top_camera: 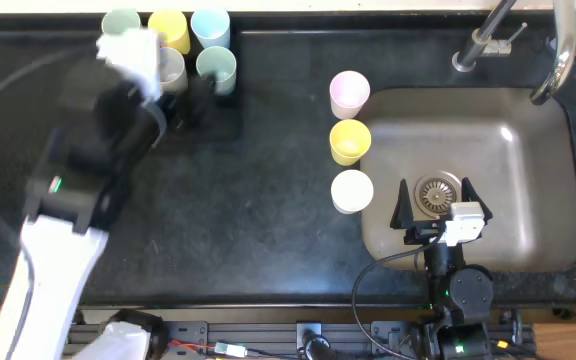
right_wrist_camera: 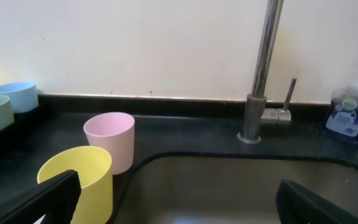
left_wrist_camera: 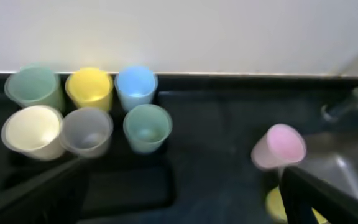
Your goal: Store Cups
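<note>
Six cups stand on a black tray (left_wrist_camera: 135, 186) at the back left: green (left_wrist_camera: 35, 87), yellow (left_wrist_camera: 89, 87) and blue (left_wrist_camera: 135, 86) behind, cream (left_wrist_camera: 33, 130), grey (left_wrist_camera: 87, 130) and teal (left_wrist_camera: 146, 127) in front. My left gripper (left_wrist_camera: 182, 168) hangs open above the tray's near side, holding nothing. Beside the sink, a pink cup (top_camera: 349, 92), a yellow cup (top_camera: 349, 140) and a white cup (top_camera: 352, 190) stand in a row. My right gripper (top_camera: 433, 200) is open and empty over the sink, with the pink cup (right_wrist_camera: 109, 140) and yellow cup (right_wrist_camera: 76, 177) close by.
The steel sink (top_camera: 528, 120) fills the right side of the dark counter, with a faucet (top_camera: 483, 40) behind it. A blue soap bottle (right_wrist_camera: 350, 115) stands by the wall. Bare counter (top_camera: 268, 200) lies between the tray and the row of cups.
</note>
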